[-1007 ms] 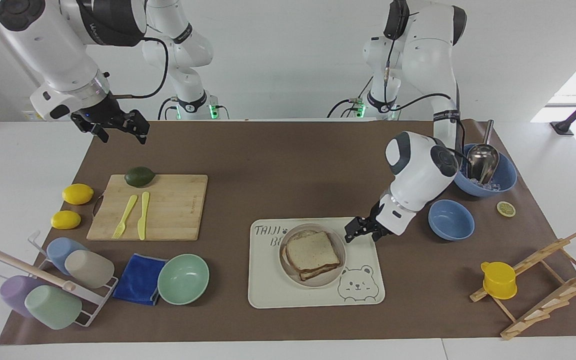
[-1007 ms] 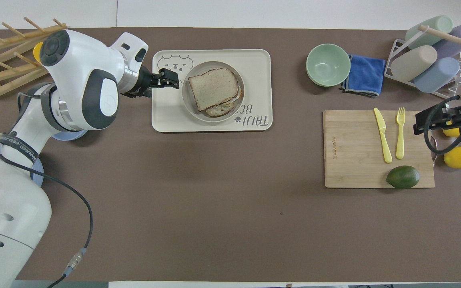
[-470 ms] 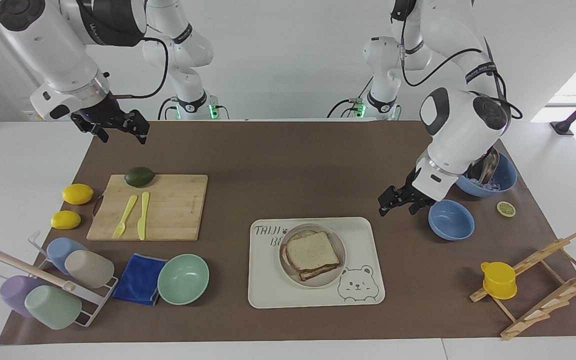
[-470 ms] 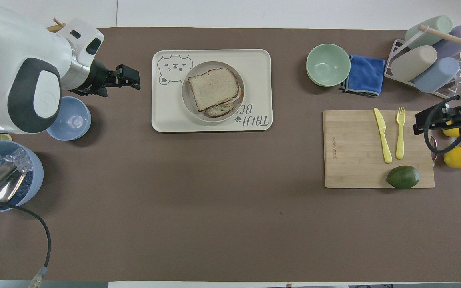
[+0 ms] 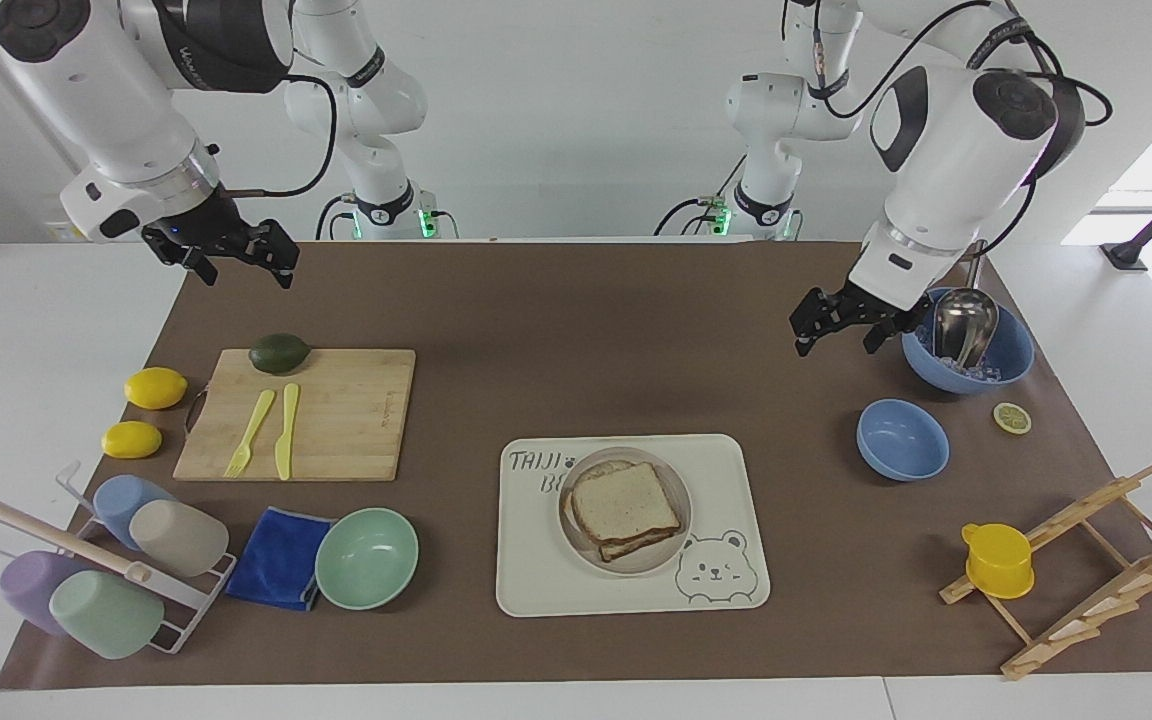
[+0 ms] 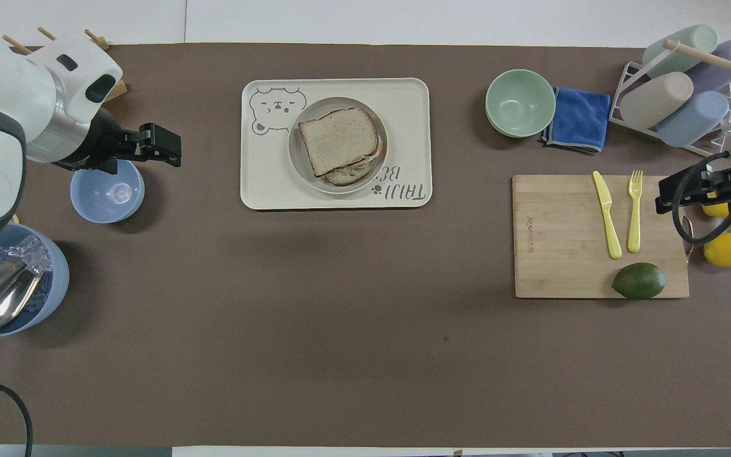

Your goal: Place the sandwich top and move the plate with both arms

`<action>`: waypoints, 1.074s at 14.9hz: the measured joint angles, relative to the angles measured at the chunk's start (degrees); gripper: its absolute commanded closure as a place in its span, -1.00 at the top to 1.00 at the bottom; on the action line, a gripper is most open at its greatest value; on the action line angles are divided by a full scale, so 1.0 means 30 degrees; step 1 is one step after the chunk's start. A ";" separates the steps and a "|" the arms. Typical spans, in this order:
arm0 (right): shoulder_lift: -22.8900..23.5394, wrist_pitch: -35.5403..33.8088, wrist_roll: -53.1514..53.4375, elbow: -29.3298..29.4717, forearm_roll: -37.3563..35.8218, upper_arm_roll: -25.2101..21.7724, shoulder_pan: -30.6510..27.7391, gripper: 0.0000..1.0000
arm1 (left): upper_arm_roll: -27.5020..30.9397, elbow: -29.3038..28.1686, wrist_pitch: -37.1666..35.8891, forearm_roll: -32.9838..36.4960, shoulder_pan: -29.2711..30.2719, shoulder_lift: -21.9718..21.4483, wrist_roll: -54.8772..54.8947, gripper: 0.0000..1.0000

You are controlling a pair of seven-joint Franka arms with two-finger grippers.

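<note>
Since the earlier frames, the left gripper (image 5: 844, 325) has withdrawn from the plate's (image 5: 678, 520) rim and risen; it now hangs over bare mat beside the small blue bowl, toward the left arm's end of the table. Its jaws stand fully apart and hold nothing. In the overhead view the left gripper (image 6: 164, 141) shows beside the small blue bowl (image 6: 107, 193).

Right gripper (image 5: 241, 252): unchanged, raised over the mat's corner at the right arm's end, jaws wide apart and empty. This arm waits.

Sandwich top (image 5: 625, 503): lies flat on the lower slice, slightly skewed, so a strip of crust shows beneath it. Both rest on the plate.

Plate: sits on the cream tray (image 5: 726, 580), between the printed lettering and the bear drawing. Neither gripper touches plate or tray.

Surroundings: green bowl (image 5: 366, 557) and blue cloth (image 5: 278, 557) lie beside the tray, toward the right arm's end. The cutting board (image 5: 356, 415) carries a fork, knife and avocado (image 5: 279, 353).
</note>
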 measured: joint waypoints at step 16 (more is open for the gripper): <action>0.0000 0.0000 0.0000 0.0000 0.0000 0.0000 0.0000 1.00 | -0.1815 -0.1024 -0.2990 0.1486 0.1981 -0.3033 0.1824 1.00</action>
